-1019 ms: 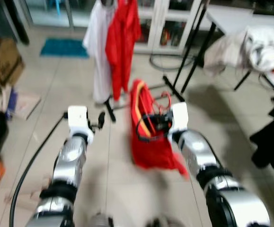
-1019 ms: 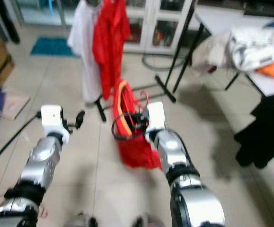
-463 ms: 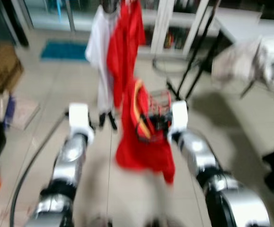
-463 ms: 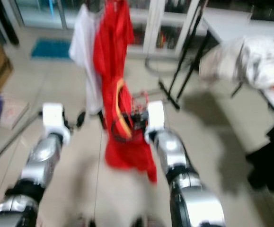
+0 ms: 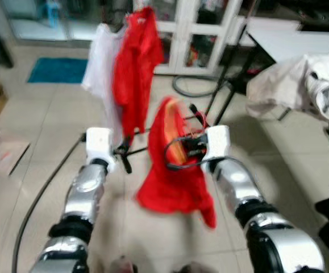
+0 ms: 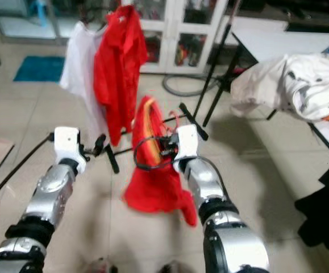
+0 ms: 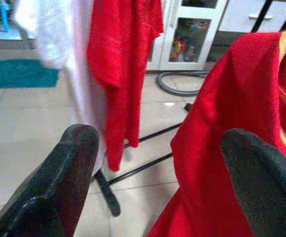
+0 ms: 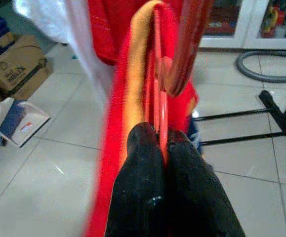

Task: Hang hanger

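The right hand (image 8: 160, 143) is clenched on the red hanger (image 8: 158, 103), with both black fingers (image 8: 143, 148) pinched on the hanger's thin frame just below its hook. A red garment (image 5: 173, 182) with a yellow-trimmed collar hangs from it, carried in front of the robot above the tiled floor (image 5: 50, 125).

Compared with one second ago, the whole head view has shifted, so the camera has moved; the frames are softened by motion. The clothes rack's black base (image 6: 110, 156) and the hanging red shirt (image 5: 134, 79) and white shirt (image 5: 99, 62) now sit slightly farther down and left in the view. The carried garment has swung: its hem now flares outward and its collar rides higher against the background. The grip on the hanger is unchanged across the interval.

The left hand (image 7: 160, 182) is released, with its fingers (image 7: 68, 173) spread wide and holding nothing. It is raised beside the carried garment and faces the rack's garments.

Assessment: the task is in the approach stage. The hanger is secured but not yet hooked. The rail itself lies above the frame, so its exact position cannot be determined.
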Motion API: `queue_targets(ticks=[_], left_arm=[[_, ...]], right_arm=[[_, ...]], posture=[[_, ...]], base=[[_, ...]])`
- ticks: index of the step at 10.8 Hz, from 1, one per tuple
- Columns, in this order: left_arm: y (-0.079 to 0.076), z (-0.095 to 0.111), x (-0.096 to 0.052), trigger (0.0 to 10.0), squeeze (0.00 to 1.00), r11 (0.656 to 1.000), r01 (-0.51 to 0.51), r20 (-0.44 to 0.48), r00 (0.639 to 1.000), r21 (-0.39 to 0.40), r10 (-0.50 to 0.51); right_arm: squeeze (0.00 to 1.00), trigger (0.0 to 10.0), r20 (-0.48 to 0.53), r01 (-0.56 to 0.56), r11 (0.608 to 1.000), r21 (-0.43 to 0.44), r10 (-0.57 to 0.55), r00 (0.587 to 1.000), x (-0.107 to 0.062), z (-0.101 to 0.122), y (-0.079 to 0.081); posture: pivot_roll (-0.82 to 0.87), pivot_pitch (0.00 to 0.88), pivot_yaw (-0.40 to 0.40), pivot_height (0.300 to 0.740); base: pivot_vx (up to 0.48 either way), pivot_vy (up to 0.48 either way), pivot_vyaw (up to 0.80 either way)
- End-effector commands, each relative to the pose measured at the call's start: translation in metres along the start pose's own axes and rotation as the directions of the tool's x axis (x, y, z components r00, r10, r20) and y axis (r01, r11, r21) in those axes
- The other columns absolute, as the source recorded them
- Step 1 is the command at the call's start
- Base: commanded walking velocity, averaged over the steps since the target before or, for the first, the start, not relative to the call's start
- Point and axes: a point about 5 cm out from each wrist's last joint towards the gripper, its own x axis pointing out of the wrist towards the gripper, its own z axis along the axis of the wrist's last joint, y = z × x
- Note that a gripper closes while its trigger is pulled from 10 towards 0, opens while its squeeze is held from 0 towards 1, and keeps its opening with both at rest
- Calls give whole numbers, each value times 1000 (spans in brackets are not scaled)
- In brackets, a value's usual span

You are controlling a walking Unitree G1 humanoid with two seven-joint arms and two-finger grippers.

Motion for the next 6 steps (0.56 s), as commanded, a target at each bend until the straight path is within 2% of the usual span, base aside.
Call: queue_targets(ticks=[1, 6], left_arm=[[-16, 0, 3, 10000, 0, 999, 46, 1, 999, 2, -46], [-15, 4, 4, 10000, 0, 999, 37, 15, 999, 10, -38]], right_arm=[[0, 0, 74, 38, 999, -24, -36, 997, -3, 17, -15], [0, 0, 88, 36, 999, -32, -33, 996, -2, 22, -16]], posture=[[22, 77, -78, 740], [21, 67, -80, 740]], base=[[480, 0, 0], [480, 0, 0]])
